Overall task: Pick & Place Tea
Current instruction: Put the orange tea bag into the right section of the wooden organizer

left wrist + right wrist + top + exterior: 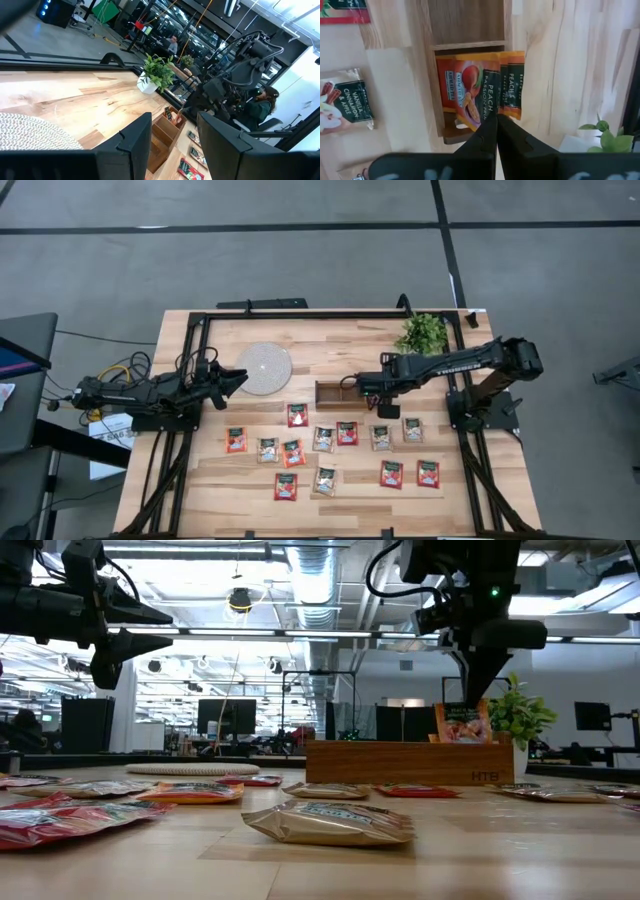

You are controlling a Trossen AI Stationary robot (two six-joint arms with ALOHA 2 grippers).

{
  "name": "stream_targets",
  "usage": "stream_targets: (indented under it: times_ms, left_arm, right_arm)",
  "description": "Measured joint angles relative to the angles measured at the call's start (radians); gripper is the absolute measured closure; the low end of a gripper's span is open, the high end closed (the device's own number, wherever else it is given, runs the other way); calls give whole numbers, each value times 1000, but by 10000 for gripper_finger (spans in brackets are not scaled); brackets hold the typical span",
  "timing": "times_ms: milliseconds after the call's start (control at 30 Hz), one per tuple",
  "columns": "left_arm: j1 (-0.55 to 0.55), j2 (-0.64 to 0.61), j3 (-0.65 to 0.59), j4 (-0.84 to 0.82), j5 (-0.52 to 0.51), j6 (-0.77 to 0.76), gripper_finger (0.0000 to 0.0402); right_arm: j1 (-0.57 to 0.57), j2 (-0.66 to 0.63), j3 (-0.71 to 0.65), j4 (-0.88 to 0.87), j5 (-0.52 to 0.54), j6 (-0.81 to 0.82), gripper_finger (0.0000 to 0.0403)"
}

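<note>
We see right gripper [496,131] pinched on orange sachet [470,90] over tray [405,762] end compartment; left gripper [232,380] fingers apart, hovering beside disc [265,367].

Light wooden table [200,480], bearing tea sachets [325,479], wooden tray [335,393] under right claw [376,390], grey disc [265,368], potted plant [423,333].
</note>
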Motion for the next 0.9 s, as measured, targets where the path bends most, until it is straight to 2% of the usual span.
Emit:
stream_targets:
  times_ms: [500, 900]
  left_arm:
    - [0, 0, 0, 0, 0, 0, 250]
    - [0, 0, 0, 0, 0, 0, 250]
  right_arm:
    - [0, 0, -9, 1, 9, 0, 397]
    - [-21, 0, 2, -13, 24, 37, 304]
